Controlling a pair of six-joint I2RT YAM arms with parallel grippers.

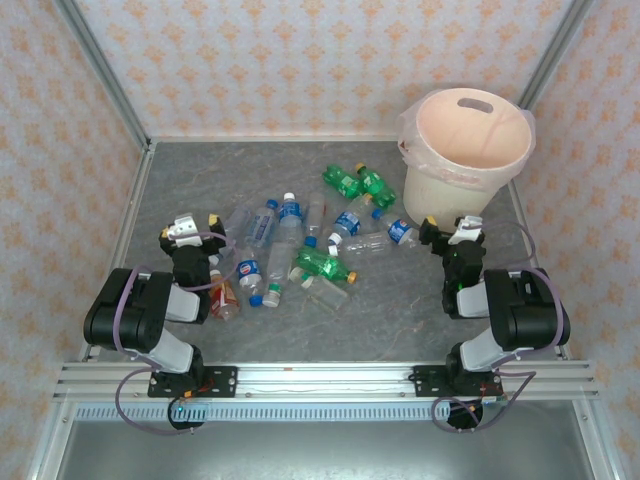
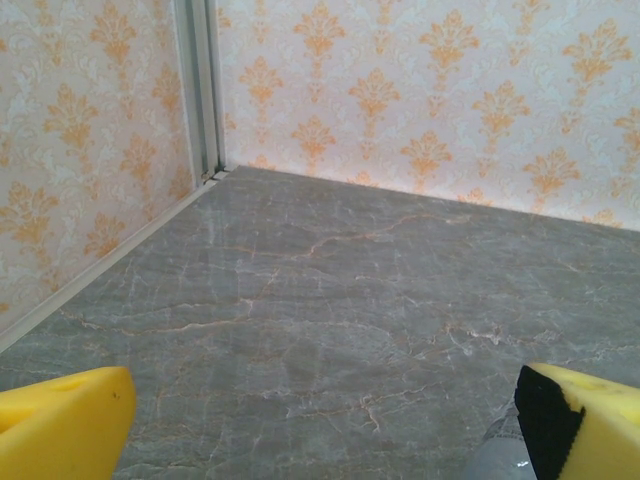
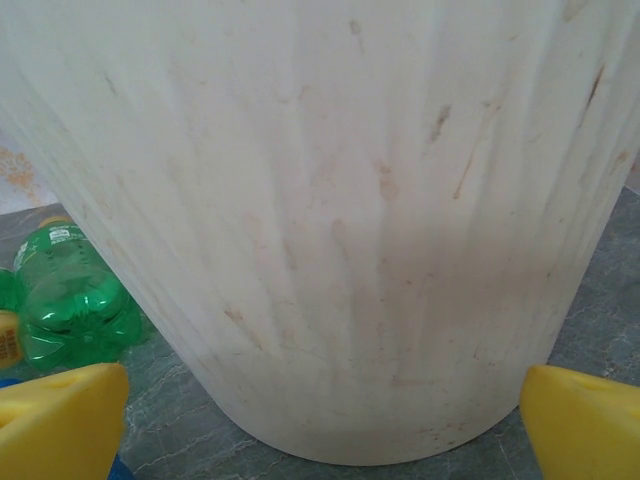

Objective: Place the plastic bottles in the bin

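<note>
Both claws gape empty, the bottles lying loose on the worktop.
The left claw (image 1: 188,226) hangs wide open over bare grey marbled worktop (image 1: 400,310), just left of the heap. The right claw (image 1: 455,225), equally wide, faces the wall of the large round cream-white plastic bin (image 1: 440,180) in the far right corner. Small clear and green plastic bottles (image 1: 300,250) lie scattered between the arms.

Pale veining is seen on the worktop (image 1: 400,310), orange damask on walls (image 1: 300,60); the bin (image 1: 440,185) is cream, bottles (image 1: 289,215) apparently blue-labelled.
</note>
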